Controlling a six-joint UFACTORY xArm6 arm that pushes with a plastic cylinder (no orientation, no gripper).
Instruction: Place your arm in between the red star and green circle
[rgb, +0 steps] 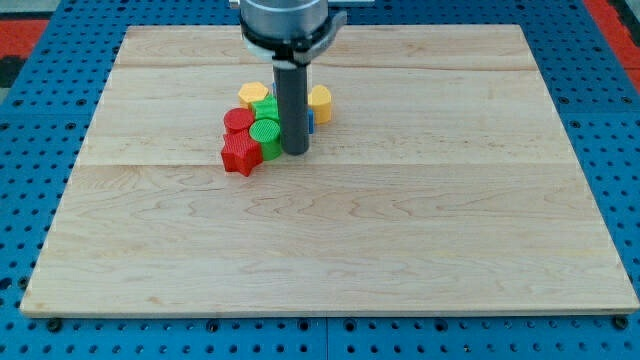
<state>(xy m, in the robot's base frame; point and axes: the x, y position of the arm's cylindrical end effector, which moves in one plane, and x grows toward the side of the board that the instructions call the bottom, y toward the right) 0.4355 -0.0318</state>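
Observation:
The red star (239, 155) lies on the wooden board (330, 240) at the view's lower left of a tight cluster of blocks. The green circle (266, 131) sits just to its upper right, touching it. My tip (295, 151) stands on the board just right of the green circle, at the cluster's right edge, and to the right of the red star. The rod hides part of the blocks behind it.
In the same cluster are a red circle (238, 121), a second green block (265, 107), a yellow block (252, 95) at the top left, a yellow block (320, 101) at the right and a blue block (311, 123) mostly hidden by the rod.

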